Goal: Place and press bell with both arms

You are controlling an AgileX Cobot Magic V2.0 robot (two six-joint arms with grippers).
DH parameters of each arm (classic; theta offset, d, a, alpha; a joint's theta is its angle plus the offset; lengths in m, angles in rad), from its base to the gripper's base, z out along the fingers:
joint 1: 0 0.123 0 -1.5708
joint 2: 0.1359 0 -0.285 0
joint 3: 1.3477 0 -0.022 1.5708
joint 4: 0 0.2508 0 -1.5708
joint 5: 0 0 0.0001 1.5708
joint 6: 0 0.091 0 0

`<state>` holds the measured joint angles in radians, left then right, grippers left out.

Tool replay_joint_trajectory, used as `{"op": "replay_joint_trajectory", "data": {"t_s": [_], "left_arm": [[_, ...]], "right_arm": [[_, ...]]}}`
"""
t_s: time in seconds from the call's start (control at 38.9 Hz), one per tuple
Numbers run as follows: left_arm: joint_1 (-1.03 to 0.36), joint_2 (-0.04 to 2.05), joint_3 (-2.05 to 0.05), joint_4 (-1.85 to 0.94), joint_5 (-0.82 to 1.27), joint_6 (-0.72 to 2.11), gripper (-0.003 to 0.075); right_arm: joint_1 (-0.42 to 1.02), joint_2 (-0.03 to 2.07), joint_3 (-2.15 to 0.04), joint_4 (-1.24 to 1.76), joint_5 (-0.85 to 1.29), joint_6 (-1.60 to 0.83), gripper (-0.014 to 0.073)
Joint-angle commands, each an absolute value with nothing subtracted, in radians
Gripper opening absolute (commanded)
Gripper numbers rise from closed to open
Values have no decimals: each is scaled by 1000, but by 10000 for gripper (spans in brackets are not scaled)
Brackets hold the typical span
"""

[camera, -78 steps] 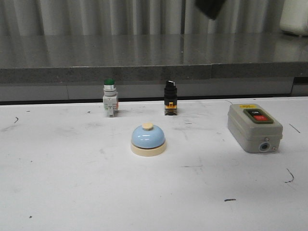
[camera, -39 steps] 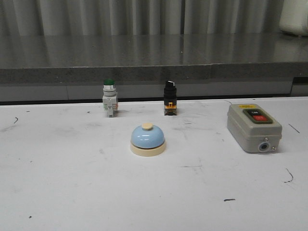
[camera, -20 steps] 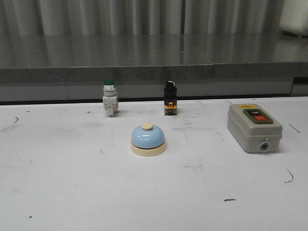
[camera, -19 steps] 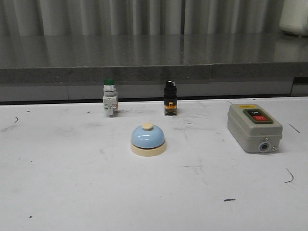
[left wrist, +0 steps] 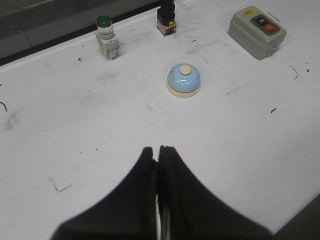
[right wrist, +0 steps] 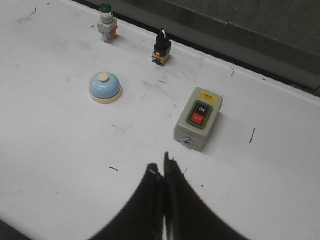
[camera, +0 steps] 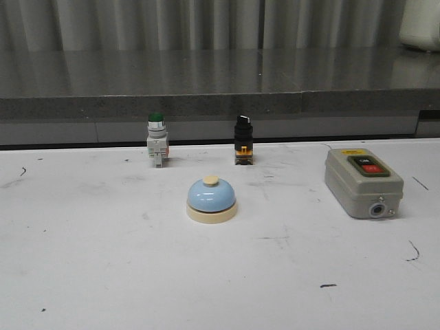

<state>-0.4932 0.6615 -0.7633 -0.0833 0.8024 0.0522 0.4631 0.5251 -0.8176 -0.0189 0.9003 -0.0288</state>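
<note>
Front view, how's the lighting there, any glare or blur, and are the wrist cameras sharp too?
Front view: dim, even light, soft vertical reflections on the grey ledge, the bell sharp with a faint shadow. Left wrist view: table brightly lit, bell crisp, the left gripper a dark, featureless silhouette. Right wrist view: clear, the switch box labels legible, the right gripper equally dark.

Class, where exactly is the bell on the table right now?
In the front view the bell sits mid-table, nearer than the green button and black switch, left of the grey box.
</note>
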Motion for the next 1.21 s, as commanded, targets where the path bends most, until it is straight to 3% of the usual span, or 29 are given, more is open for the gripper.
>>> {"op": "replay_joint_trajectory", "data": {"t_s": [0.0,0.13,0.69,0.98,1.18], "left_arm": [[-493,661,-789,-94,739,43,-20],[-482,613,-756,-92,694,43,-20],[1,87,-140,-101,117,43,-20],[35,-24,29,-113,-6,43,-20],[35,-22,29,-113,-8,43,-20]], "right_arm": [[459,528,-842,-21,831,-28,-69],[459,528,-842,-21,831,-28,-69],[459,528,-842,-21,832,-28,-69],[459,528,-842,-21,832,-28,-69],[459,528,-842,-21,833,-28,-69]]}}
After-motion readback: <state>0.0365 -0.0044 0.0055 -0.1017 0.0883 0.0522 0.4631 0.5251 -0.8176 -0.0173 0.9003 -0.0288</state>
